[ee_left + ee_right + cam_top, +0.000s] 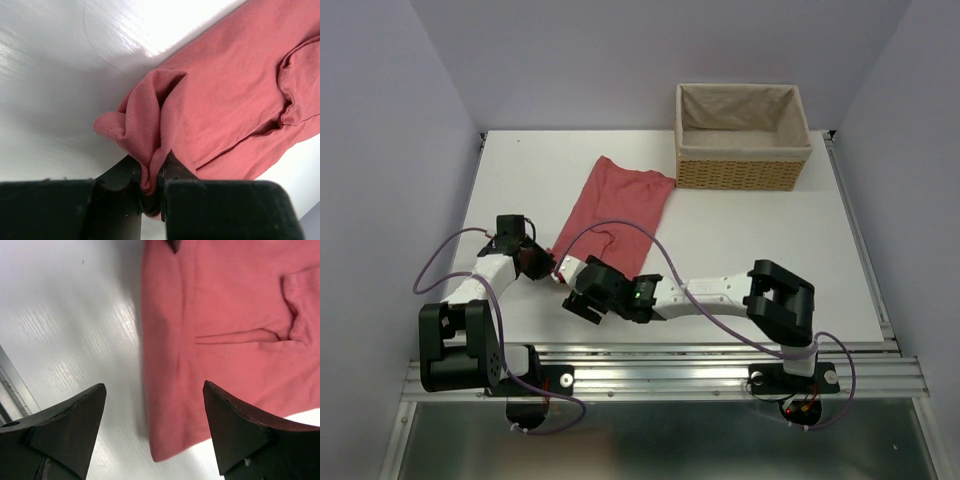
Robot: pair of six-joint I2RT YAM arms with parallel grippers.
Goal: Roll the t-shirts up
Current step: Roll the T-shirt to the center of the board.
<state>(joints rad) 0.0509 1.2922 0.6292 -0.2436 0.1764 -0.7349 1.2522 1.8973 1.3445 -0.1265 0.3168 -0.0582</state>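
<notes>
Salmon-red t-shirt (620, 205), folded lengthwise into a narrow strip, lying on the white surface (770, 250). Its far end is just beside the near-left corner of the wicker basket (740, 172); its near end points away from the basket, toward the arms. The left claw (150, 176) is clenched on a bunched corner of the near end, cloth gathered between its jaws. The right claw (154, 390) is released, jaws spread, over the other near corner. The cloth looks thin, light and limp, likely to sag and wrinkle rather than hold a crease. A roll would best start from both near corners, gripped at the hem and kept evenly taut.
</notes>
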